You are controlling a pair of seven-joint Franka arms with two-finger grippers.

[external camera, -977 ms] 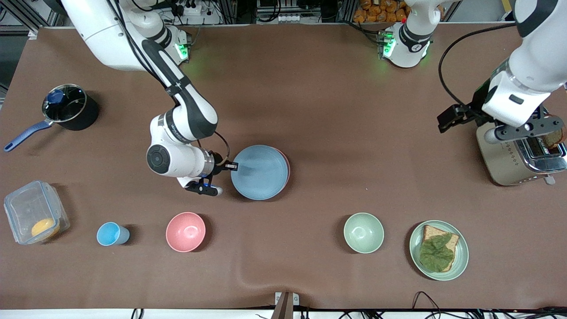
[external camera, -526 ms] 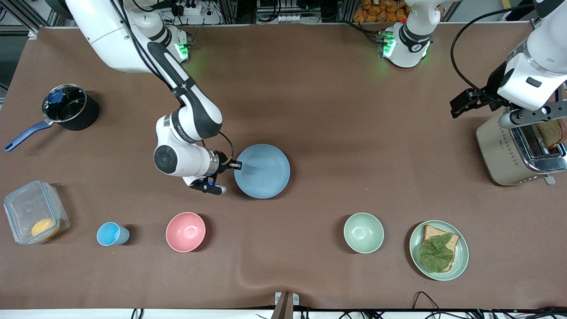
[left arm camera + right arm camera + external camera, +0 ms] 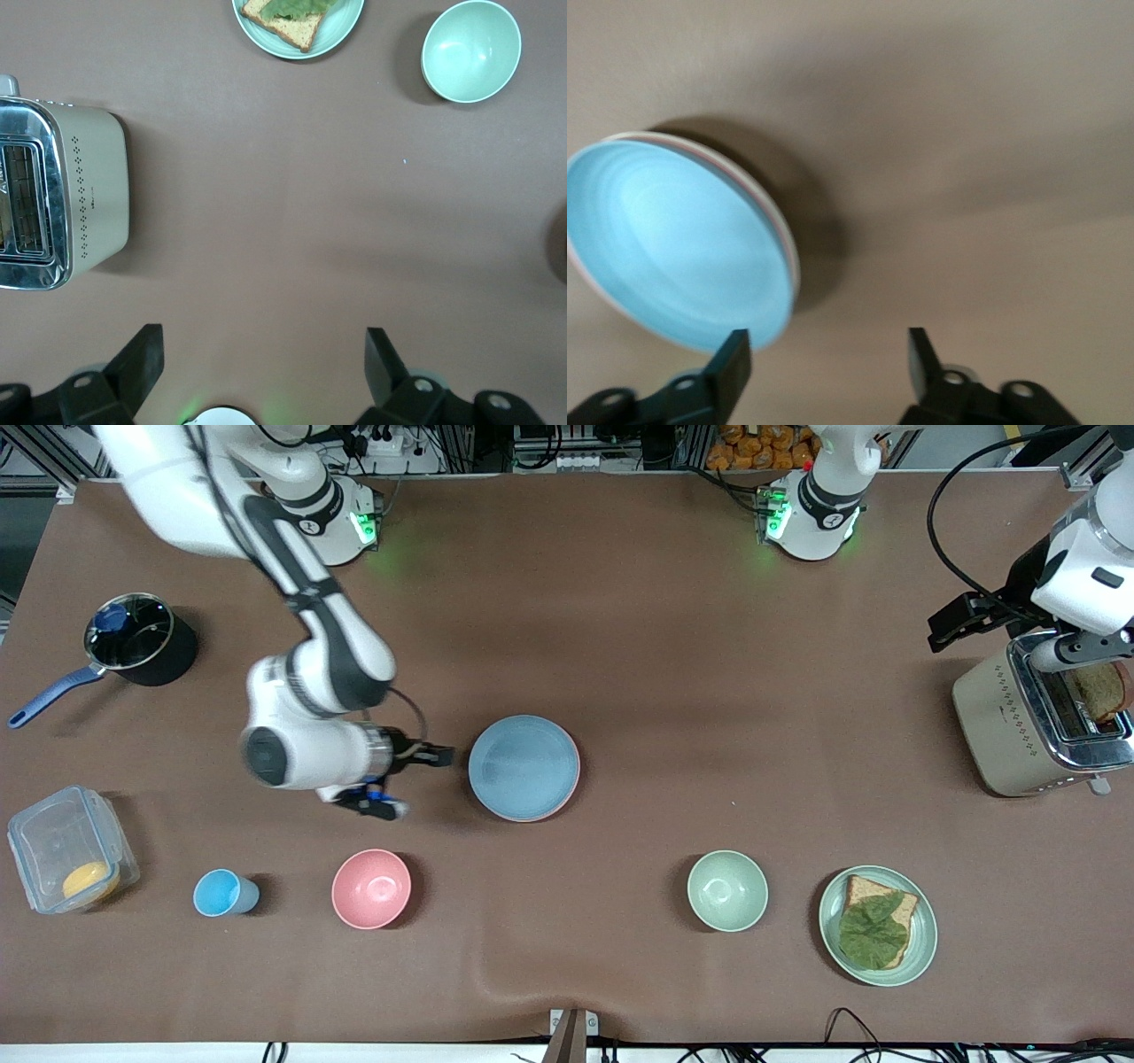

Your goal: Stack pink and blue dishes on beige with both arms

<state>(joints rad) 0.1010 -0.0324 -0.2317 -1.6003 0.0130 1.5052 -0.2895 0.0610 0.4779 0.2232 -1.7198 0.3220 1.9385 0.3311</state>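
The light blue plate (image 3: 524,766) lies on top of a stack in the middle of the table. A thin rim of the pink plate (image 3: 570,794) shows under it. The right wrist view shows the blue plate (image 3: 673,248) with a pink edge (image 3: 700,145) and a cream rim of the beige plate (image 3: 772,208) below; the beige plate is hidden in the front view. My right gripper (image 3: 415,782) (image 3: 828,350) is open beside the stack, toward the right arm's end, holding nothing. My left gripper (image 3: 1076,652) (image 3: 263,354) is open and empty, up by the toaster.
A toaster (image 3: 1036,722) holding bread stands at the left arm's end. Nearer the camera are a green plate (image 3: 921,948) with bread and a leaf, a green bowl (image 3: 727,890), a pink bowl (image 3: 371,887), a blue cup (image 3: 221,892) and a clear container (image 3: 66,850). A pot (image 3: 140,638) sits at the right arm's end.
My right gripper has let go of the blue plate and pulled back toward the right arm's end. The blue plate now lies centred on the stack. The left arm has risen toward its base.
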